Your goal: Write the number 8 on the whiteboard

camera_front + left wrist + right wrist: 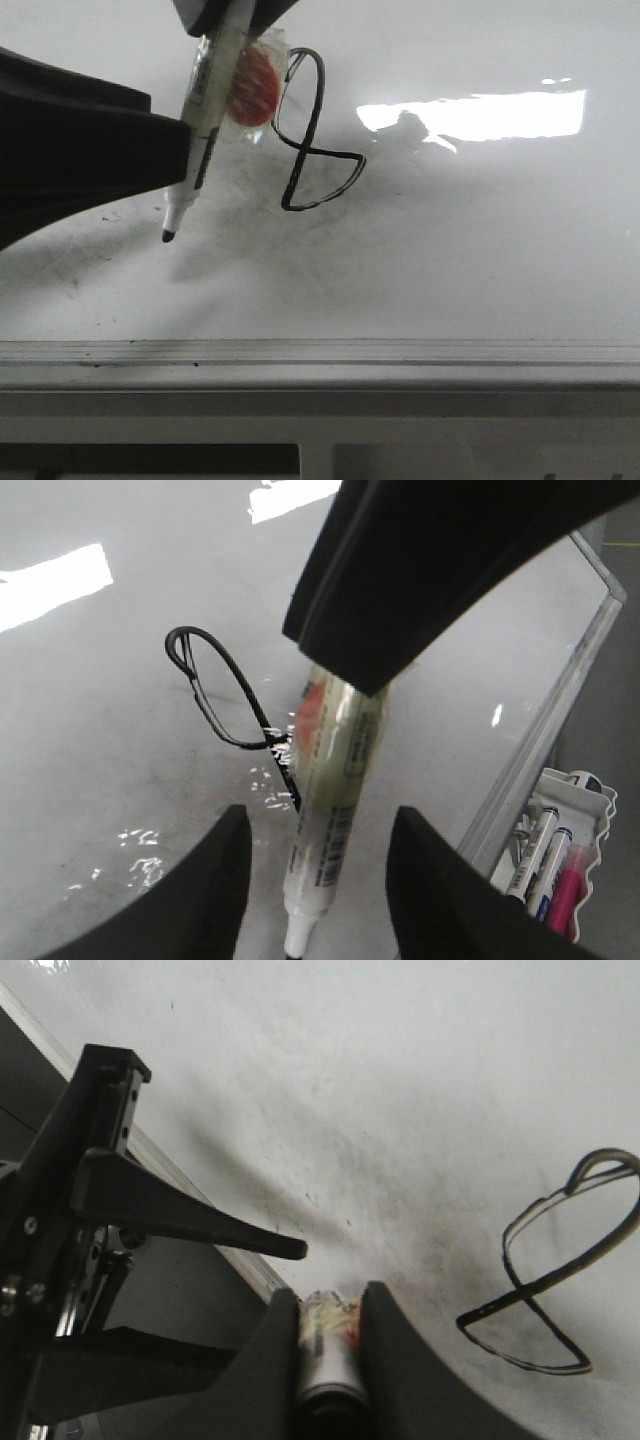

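The number 8 (306, 148) is drawn in thin black line on the whiteboard (480, 260). My right gripper (232, 20) comes in from above and is shut on a white marker (205, 110). The marker is tilted, and its black tip sits left of the figure, close to the board. The right wrist view shows the jaws (330, 1305) clamped on the barrel (328, 1360), with the 8 (522, 1295) beside them. My left gripper (318, 880) is open. The marker (330, 810) passes between its fingers untouched. Part of the 8 (180, 638) shows there.
A red disc in clear plastic (250, 85) is stuck to the marker. The grey frame edge (320, 352) runs along the board's near side. A white holder with spare markers (560, 860) stands beyond the frame. Window glare (480, 112) lies right of the 8. Grey smudges surround the figure.
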Robot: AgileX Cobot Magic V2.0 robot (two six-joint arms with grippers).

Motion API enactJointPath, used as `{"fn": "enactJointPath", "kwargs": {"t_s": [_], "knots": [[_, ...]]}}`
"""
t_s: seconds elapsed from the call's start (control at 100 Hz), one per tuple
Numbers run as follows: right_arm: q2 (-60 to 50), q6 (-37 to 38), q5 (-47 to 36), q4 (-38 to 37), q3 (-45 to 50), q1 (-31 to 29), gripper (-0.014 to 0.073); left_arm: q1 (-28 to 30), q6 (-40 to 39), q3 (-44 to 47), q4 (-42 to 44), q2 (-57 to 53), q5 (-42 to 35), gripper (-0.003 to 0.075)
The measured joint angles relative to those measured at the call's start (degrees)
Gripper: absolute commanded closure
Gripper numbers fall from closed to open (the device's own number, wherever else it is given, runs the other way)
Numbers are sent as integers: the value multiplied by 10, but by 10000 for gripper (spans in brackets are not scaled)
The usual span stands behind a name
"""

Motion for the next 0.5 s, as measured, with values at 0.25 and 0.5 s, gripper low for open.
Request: {"fn": "enactJointPath", "kwargs": {"t_s": [0.25,0.5], "knots": [[0,0,-2,14,0,4,637,0,-1,-1,9,32,-16,574],[0,0,3,19,0,4,635,0,4,-1,28,34,-27,741]]}}
